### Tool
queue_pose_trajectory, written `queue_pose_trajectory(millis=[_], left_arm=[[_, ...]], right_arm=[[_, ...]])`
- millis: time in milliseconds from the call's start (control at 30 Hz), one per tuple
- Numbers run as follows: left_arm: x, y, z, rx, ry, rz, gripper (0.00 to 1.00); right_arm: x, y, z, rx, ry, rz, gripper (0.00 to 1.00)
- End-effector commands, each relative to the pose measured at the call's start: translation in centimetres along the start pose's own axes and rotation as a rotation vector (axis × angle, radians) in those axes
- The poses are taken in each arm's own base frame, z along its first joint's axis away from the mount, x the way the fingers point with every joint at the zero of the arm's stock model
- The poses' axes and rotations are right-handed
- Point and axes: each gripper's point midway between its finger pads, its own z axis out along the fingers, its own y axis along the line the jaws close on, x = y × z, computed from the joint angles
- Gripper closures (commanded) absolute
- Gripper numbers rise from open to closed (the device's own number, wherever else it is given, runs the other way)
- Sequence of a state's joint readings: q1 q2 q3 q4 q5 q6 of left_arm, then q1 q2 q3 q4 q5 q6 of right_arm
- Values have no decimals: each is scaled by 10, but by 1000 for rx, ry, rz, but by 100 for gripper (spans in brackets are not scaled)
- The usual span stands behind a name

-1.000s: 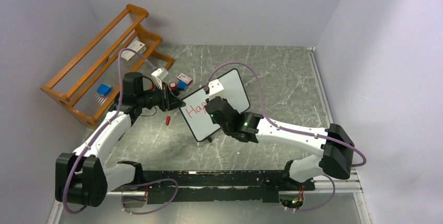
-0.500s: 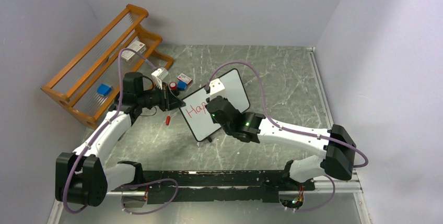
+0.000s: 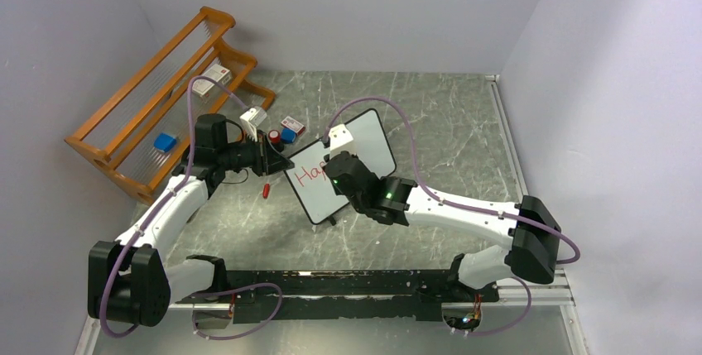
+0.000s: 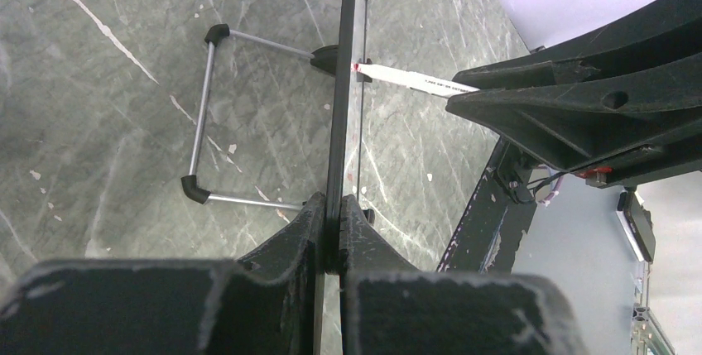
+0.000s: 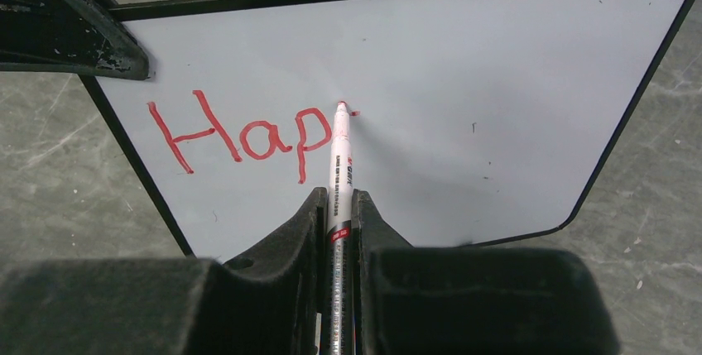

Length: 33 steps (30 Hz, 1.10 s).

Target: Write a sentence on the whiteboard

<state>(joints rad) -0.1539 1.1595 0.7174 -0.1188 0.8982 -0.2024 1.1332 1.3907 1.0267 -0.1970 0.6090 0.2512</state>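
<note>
The whiteboard (image 3: pixel 370 141) stands tilted mid-table, its black frame edge-on (image 4: pixel 348 82) in the left wrist view. My left gripper (image 3: pixel 284 164) (image 4: pixel 338 206) is shut on the board's left edge. Red lettering of the sentence (image 3: pixel 310 175) (image 5: pixel 240 136) reads "Hap". My right gripper (image 3: pixel 334 166) (image 5: pixel 338 198) is shut on a white marker (image 5: pixel 339 165) (image 4: pixel 414 80). The marker's red tip touches the board just right of the "p", beside a small red dot. The right gripper covers part of the board in the top view.
A wooden rack (image 3: pixel 157 115) stands at the back left with a blue box (image 3: pixel 165 141) in it. Small boxes (image 3: pixel 288 129), a white box (image 3: pixel 252 117) and a dark round item (image 3: pixel 272 136) lie behind the board. A red cap (image 3: pixel 266 190) lies left of it.
My right gripper with the marker has shifted slightly along the board. The left arm and the board have stayed put.
</note>
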Motion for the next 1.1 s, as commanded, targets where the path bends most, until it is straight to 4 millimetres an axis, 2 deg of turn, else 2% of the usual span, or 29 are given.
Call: queue_pose_trajectory(millis=[0,533,1067], left_arm=[[14,14,2,-55,40,-35,95],[13,14,2,-56,39,-33,95],[13,14,2,-56,40,-34,95]], right_arm=[[-13,1,5,5,-27,20,100],[18,-6,0,18,64,5,100],[41,4,-4,-39,136,2,100]])
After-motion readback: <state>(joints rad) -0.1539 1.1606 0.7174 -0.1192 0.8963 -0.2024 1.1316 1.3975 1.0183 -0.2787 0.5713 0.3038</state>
